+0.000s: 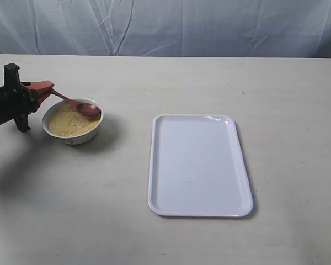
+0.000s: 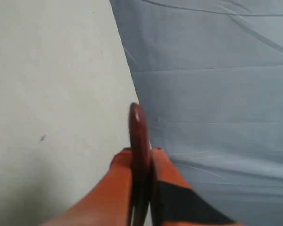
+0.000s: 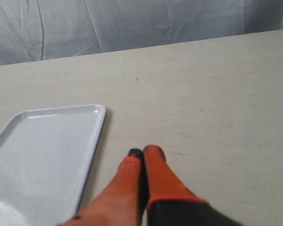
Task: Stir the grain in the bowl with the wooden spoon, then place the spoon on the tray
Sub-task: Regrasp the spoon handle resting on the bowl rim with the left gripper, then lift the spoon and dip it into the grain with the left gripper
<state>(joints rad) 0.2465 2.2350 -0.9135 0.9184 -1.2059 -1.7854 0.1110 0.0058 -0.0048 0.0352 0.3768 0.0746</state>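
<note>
A small white bowl [image 1: 73, 134] stands at the left of the table, heaped with yellow-tan grain [image 1: 71, 122]. My left gripper [image 1: 45, 88] is shut on the handle of the dark reddish-brown wooden spoon [image 1: 80, 105], whose oval end rests over the grain at the bowl's far rim. In the left wrist view the wooden spoon [image 2: 138, 134] sticks out edge-on between the orange fingers of the left gripper [image 2: 141, 155]. The white tray [image 1: 199, 164] lies flat at centre right with nothing on it. My right gripper [image 3: 143, 153] is shut on nothing, beside the tray [image 3: 47, 155]; it is out of the exterior view.
A wrinkled blue-grey cloth [image 1: 171, 25] hangs behind the table's far edge. Bare tabletop [image 1: 127, 165] separates the bowl from the tray.
</note>
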